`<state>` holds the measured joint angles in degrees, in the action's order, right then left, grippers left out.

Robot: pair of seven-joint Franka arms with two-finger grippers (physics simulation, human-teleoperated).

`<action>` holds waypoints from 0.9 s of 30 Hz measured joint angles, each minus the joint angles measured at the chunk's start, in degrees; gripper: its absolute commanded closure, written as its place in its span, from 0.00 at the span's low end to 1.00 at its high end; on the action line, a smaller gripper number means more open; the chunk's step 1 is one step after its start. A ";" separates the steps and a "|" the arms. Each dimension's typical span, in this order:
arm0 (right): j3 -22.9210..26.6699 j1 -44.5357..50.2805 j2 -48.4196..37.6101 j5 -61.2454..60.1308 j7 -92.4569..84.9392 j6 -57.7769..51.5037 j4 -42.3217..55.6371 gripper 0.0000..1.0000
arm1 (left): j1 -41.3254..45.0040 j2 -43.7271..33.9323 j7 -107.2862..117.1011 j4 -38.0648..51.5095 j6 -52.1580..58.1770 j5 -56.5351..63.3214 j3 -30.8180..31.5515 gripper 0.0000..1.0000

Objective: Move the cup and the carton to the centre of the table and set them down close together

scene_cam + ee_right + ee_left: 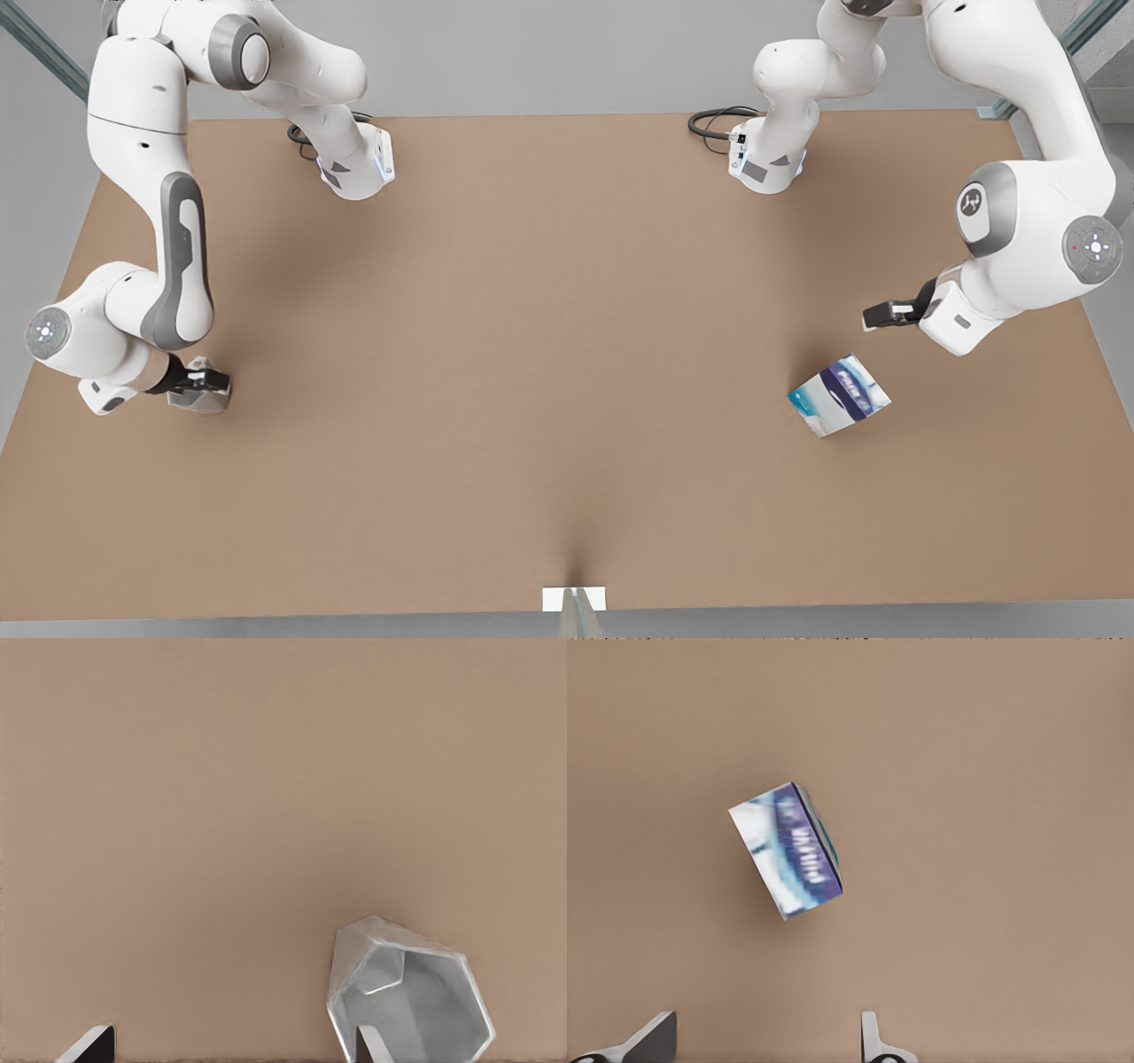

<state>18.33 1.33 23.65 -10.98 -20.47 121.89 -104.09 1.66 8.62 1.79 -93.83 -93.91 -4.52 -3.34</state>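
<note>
Front view: the carton (839, 395) sits tilted on the brown table (549, 354) at the right side of the frame, with the left gripper (873, 316) just above it. At far left, the right gripper (213, 383) is right over the cup (200, 399).

Left wrist view: the carton (788, 850) lies askew, apart from the fingertips (870, 1032), jaws spread wide.

Right wrist view: the cup (409, 992) sits at the fingertip (370, 1045), jaws spread too.

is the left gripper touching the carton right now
Apart. In the left wrist view, bare table separates the carton from the left gripper, whose fingers are open.
</note>
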 measured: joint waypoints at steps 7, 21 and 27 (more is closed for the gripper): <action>3.11 -0.71 2.07 -1.67 -3.18 0.52 -0.06 0.00 | 0.05 0.15 -0.03 -0.37 0.04 0.03 -0.08 0.00; 3.12 -0.72 4.70 -5.10 -8.98 5.91 -1.64 0.00 | 0.02 0.18 -0.03 -0.97 0.04 0.03 -0.09 0.00; 2.94 -0.71 4.69 -5.63 -8.44 4.81 -2.18 0.00 | 0.08 0.42 -0.03 -1.09 0.14 0.02 -0.18 0.00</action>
<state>21.27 0.62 28.34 -16.61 -28.91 126.70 -106.27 1.75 9.04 1.76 -94.92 -93.77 -4.50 -3.51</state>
